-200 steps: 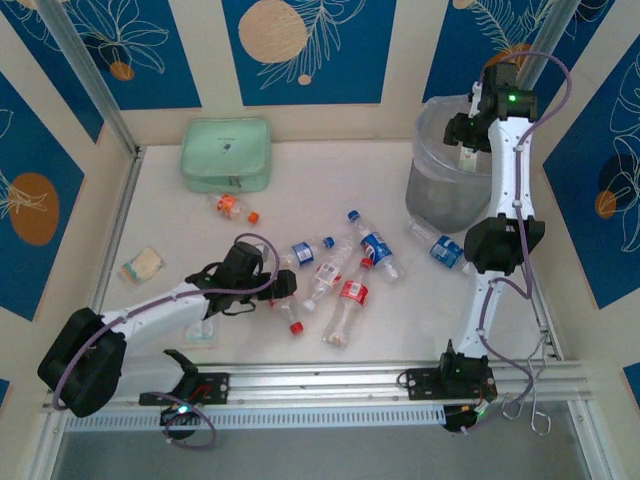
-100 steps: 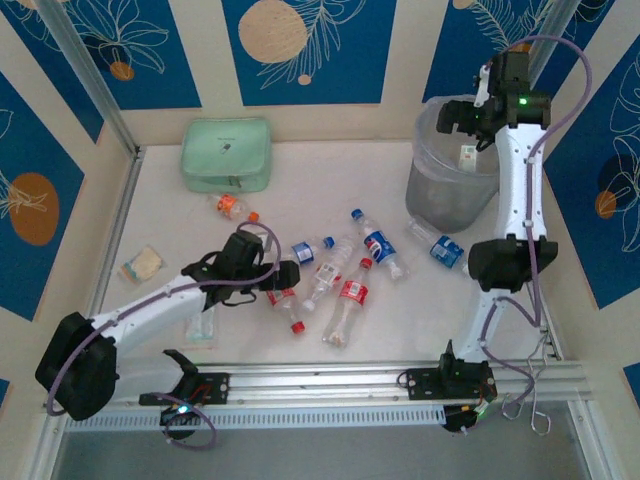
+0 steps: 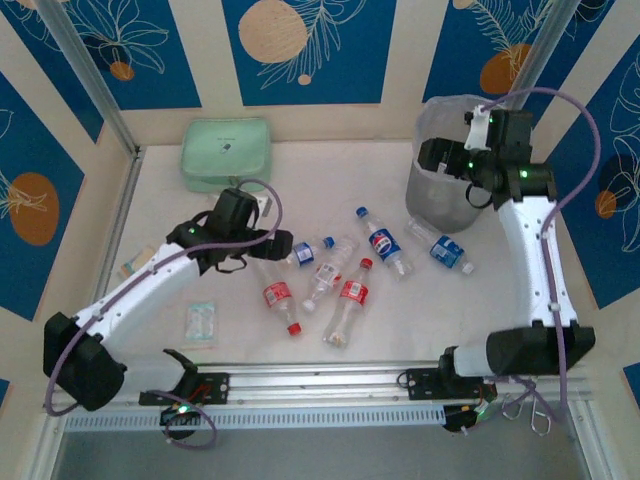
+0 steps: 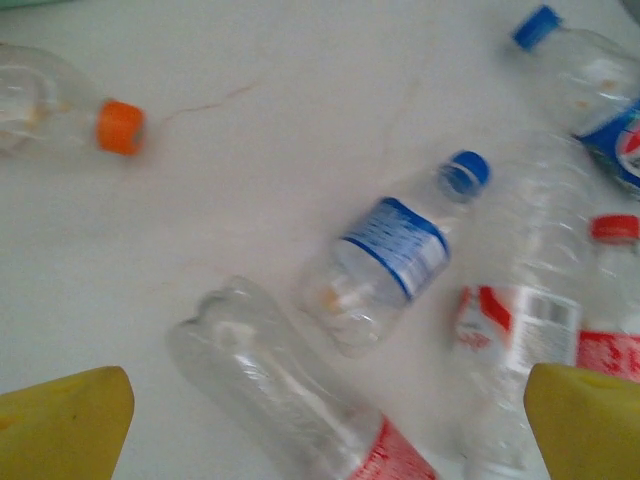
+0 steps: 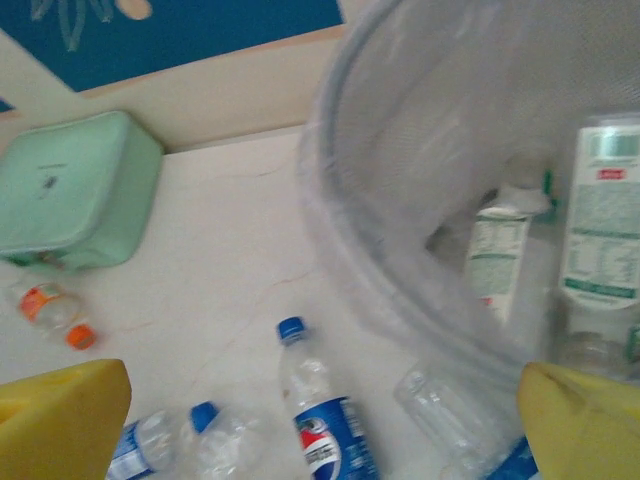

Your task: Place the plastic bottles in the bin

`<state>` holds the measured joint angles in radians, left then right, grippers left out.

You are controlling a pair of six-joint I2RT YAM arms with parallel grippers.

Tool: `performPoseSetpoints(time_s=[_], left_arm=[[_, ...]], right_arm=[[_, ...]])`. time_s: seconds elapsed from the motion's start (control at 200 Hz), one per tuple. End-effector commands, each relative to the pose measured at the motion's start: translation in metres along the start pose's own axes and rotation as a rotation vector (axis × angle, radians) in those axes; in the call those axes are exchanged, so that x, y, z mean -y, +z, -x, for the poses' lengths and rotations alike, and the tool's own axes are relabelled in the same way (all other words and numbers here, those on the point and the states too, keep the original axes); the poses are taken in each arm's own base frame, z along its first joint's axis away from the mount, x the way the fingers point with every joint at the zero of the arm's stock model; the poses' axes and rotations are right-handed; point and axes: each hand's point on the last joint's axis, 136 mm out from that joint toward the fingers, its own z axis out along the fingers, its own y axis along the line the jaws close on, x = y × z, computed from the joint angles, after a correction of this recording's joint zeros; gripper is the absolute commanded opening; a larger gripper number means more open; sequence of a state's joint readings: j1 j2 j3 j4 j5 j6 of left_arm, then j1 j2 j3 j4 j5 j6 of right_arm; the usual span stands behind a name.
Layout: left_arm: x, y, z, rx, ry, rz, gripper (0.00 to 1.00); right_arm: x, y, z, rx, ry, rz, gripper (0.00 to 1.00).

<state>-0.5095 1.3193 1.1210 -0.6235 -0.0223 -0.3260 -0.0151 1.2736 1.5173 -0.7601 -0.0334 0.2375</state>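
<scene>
Left wrist view: the left gripper (image 4: 322, 428) has its yellow fingertips (image 4: 62, 422) spread wide at the two bottom corners, with nothing clamped between them. It hangs over a loose cluster of plastic bottles (image 4: 612, 300) on the white table (image 4: 250, 140). Under the gap lies a crushed clear bottle with a red label (image 4: 262, 375). Just beyond it a blue-capped bottle with a blue-and-white label (image 4: 392, 255) lies on its side. To the right is a longer clear bottle with a red-and-white label (image 4: 520, 320). An orange-capped bottle (image 4: 60, 105) lies apart at the upper left.

In the right wrist view the right gripper (image 5: 320, 428) is likewise wide open and empty, its fingers (image 5: 585, 425) at the lower corners. It hangs above the rim of the bin (image 5: 330, 190), a big translucent bucket lined with clear plastic. Bottles with green-and-white labels (image 5: 600, 220) already lie inside it. A mint green pouch (image 5: 75, 190) sits against the far wall.

From the top external view, several bottles lie scattered mid-table between the arms. A blue-labelled bottle (image 3: 446, 250) is near the bin's base, and a small flat packet (image 3: 202, 322) lies beside the left arm.
</scene>
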Motion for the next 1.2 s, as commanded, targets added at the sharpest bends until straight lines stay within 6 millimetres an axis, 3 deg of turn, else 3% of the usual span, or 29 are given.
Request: performPoseSetpoints(time_s=[0.0, 0.095, 0.19, 0.32, 0.51, 0.916, 1.061, 1.191], left_arm=[[-0.031, 0.011, 0.01, -0.002, -0.084, 0.078, 1.0], [-0.054, 0.029, 0.028, 0.093, -0.252, 0.15, 1.0], [-0.079, 0.045, 0.04, 0.177, -0.455, 0.222, 1.0], [-0.088, 0.075, 0.053, 0.221, -0.62, 0.193, 1.0], [-0.12, 0.107, 0.042, 0.223, -0.824, 0.326, 1.0], [-0.145, 0.159, 0.045, 0.232, -0.923, 0.352, 0.96], [-0.15, 0.173, 0.044, 0.218, -0.969, 0.333, 0.86], [-0.153, 0.17, 0.046, 0.233, -0.96, 0.35, 0.74]], right_arm=[[-0.028, -0.014, -0.006, 0.046, 0.023, 0.157, 0.99], [-0.04, -0.009, -0.035, -0.03, 0.068, 0.251, 0.99], [-0.038, -0.002, -0.061, -0.105, 0.112, 0.261, 0.99], [-0.029, -0.003, -0.088, -0.176, 0.095, 0.223, 0.99], [-0.033, -0.007, -0.113, -0.223, 0.148, 0.262, 0.99], [-0.044, -0.015, -0.128, -0.264, 0.149, 0.305, 0.99], [-0.046, -0.014, -0.13, -0.27, 0.129, 0.305, 0.99], [-0.047, -0.01, -0.136, -0.292, 0.116, 0.295, 0.99]])
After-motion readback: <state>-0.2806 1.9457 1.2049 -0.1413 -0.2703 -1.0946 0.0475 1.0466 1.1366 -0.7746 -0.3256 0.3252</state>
